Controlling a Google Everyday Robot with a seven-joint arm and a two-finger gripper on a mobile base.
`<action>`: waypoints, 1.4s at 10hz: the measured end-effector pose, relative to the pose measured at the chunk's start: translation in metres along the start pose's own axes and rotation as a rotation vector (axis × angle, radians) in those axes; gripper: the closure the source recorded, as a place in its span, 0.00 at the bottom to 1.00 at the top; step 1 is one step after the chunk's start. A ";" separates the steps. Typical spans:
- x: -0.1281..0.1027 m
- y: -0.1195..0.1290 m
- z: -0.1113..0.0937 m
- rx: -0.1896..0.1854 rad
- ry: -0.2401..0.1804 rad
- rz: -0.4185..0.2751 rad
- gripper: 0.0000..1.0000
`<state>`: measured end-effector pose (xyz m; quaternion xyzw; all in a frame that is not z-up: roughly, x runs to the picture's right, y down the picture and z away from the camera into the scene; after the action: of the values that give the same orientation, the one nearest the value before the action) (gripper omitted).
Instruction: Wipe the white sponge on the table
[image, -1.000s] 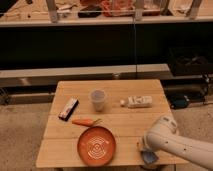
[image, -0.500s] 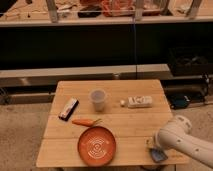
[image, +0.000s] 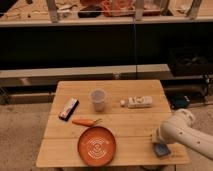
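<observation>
While our arm reaches over the desk's front right corner, the gripper sits right at the sponge, low on the surface. We judge the wipe is underway or about to start: contact looks made, stroke coverage unknown. Plate, carrot and cup lie well clear to the left.

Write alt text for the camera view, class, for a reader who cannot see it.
A white robot arm's gripper presses the white sponge near the front right corner of the table. Elsewhere on it sit an orange plate, a cup and a carrot.
</observation>
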<state>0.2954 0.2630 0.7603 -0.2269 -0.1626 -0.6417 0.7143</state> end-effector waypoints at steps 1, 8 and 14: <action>0.006 0.000 -0.002 0.000 0.001 0.005 1.00; 0.073 -0.020 0.004 -0.024 -0.009 -0.011 1.00; 0.069 -0.072 0.005 0.005 -0.013 -0.114 1.00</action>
<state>0.2331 0.2023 0.8088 -0.2198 -0.1813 -0.6795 0.6761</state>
